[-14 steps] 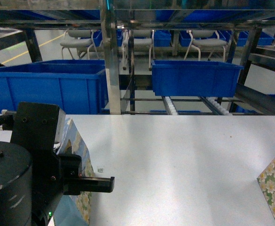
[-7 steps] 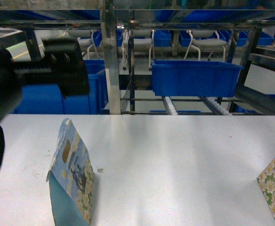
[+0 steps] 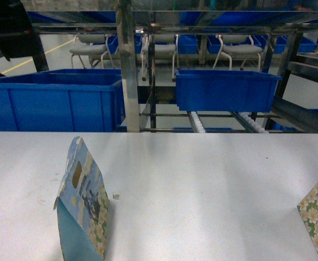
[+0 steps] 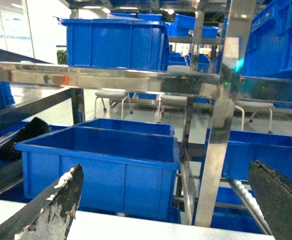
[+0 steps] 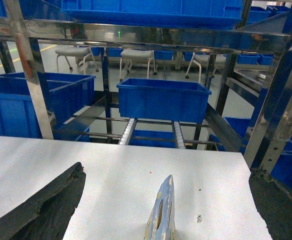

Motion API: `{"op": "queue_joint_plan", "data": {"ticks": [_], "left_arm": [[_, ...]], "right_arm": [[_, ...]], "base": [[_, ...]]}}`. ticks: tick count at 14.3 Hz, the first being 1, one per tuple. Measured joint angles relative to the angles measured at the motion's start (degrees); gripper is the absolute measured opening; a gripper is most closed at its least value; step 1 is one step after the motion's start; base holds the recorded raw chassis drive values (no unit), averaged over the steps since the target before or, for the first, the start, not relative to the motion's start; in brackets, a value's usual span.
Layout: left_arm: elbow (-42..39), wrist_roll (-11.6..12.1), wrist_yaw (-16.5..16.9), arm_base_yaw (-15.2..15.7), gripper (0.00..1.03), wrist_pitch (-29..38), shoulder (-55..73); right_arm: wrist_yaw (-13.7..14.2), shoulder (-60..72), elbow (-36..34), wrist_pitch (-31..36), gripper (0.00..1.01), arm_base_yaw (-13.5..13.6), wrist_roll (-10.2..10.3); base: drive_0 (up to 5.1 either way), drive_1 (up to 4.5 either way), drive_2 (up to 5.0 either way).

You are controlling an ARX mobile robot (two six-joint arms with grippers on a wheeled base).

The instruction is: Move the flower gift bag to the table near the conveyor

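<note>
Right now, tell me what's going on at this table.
Nothing is being held. A flower gift bag stands upright on the white table, left of centre in the head view, and a second floral bag sits at the right edge. The left hand is open and raised, facing the blue bins. The right hand is open above the second bag. The roller conveyor runs beyond the table's far edge.

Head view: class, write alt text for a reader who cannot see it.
A floral gift bag stands upright near the left front of a white table, with a second floral bag cut off at the right edge. Behind the table, blue bins sit on a steel roller conveyor.
</note>
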Motion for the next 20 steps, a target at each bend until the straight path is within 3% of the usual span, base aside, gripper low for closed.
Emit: {"op": "queue_joint_plan", "data": {"ticks": [4,5,7,8,9,10,14,15,16,20], "left_arm": [[0.7,0.22,3.83,4.52,0.98,-6.32,-7.19],[1.27,0.35,4.48,5.09,0.98,-9.64,-9.64],[1.86,1.16,4.7,5.07,0.98,-9.57,-10.75],[2.75,1.03,9.27,5.86,0.91,-19.06,-12.63],[0.77,0.57,14.97,7.23,0.77,-26.58,-17.09],[-3.08,0.17,16.52,8.11,0.64,-27.15,-20.81],[-13.57,0.11,19.26,10.49,0.12,-26.43,-29.42],[-14.73,0.11,22.05,12.57,0.02,-26.73,-31.17],[-16.37,-0.15,22.8,14.58,0.02,-27.34,-33.24],[-18.05,-0.22,23.04,14.82,0.02,-28.41,-35.82]], "right_arm": [[0.0,0.0,0.0,0.0,0.98,0.0,0.02],[0.0,0.0,0.0,0.0,0.98,0.0,0.0],[0.02,0.0,0.0,0.0,0.98,0.0,0.0],[5.33,-0.59,-0.57,2.03,0.89,3.3,0.22],[7.67,-2.93,-2.51,2.4,0.74,5.9,0.15],[8.81,-3.87,-4.13,2.43,0.61,5.84,0.22],[8.94,-8.7,-8.57,2.14,0.08,5.55,0.2],[8.96,-9.4,-9.05,1.88,0.02,5.55,0.09],[8.94,-10.25,-9.75,1.53,0.02,5.55,0.22],[9.01,-11.41,-10.67,0.87,0.02,5.55,0.2]], "base": [[0.0,0.0,0.0],[0.0,0.0,0.0],[0.0,0.0,0.0],[0.0,0.0,0.0],[0.0,0.0,0.0],[0.0,0.0,0.0],[0.0,0.0,0.0],[0.0,0.0,0.0],[0.0,0.0,0.0],[0.0,0.0,0.0]]}}
